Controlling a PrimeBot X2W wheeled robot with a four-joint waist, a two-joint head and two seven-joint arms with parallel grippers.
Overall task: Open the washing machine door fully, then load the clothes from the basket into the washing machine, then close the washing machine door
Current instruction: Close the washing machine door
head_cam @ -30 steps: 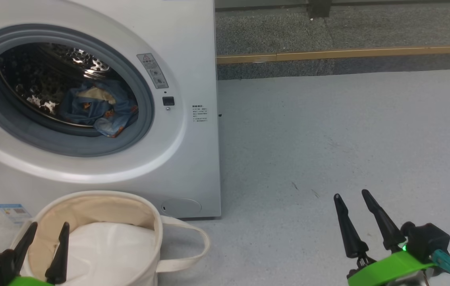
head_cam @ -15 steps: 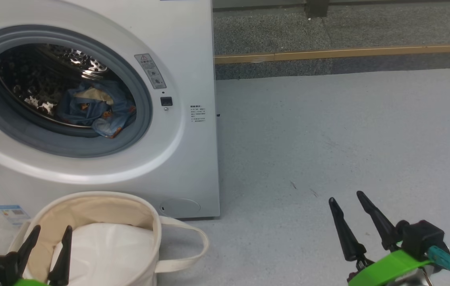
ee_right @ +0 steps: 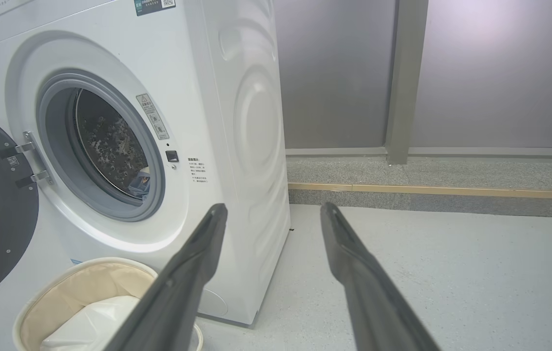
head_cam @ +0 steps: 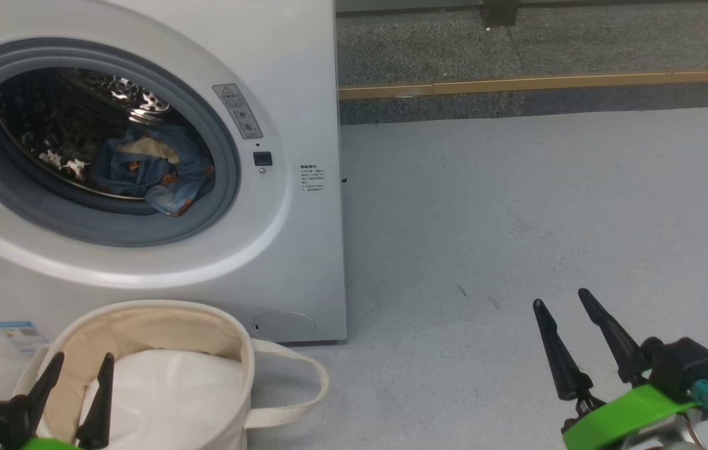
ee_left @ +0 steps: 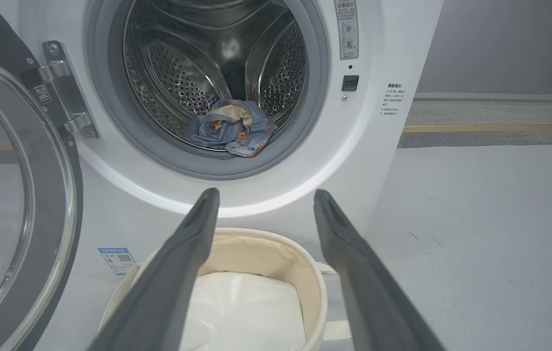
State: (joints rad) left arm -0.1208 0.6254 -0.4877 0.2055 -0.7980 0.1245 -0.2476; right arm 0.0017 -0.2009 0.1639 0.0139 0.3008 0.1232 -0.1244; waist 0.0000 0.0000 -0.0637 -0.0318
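The white washing machine (head_cam: 291,81) stands at the left with its door (ee_left: 22,195) swung wide open to the left on its hinge. Light blue clothes (head_cam: 154,172) with orange-brown prints lie at the bottom of the steel drum (ee_left: 222,53). In front of the machine sits the cream basket (head_cam: 160,319), holding only its white liner (head_cam: 160,394). My left gripper (head_cam: 79,365) hovers open over the basket's near left rim, nothing between its fingers. My right gripper (head_cam: 563,299) stands open over bare floor at the lower right, empty.
Pale grey floor (head_cam: 516,206) spreads to the right of the machine. A raised grey step with a wooden edge strip (head_cam: 547,82) runs along the back, and a frosted wall with a post (ee_right: 405,78) stands behind it.
My right gripper has shifted slightly right and up in the head view. The left gripper, basket and clothes stay as they were.
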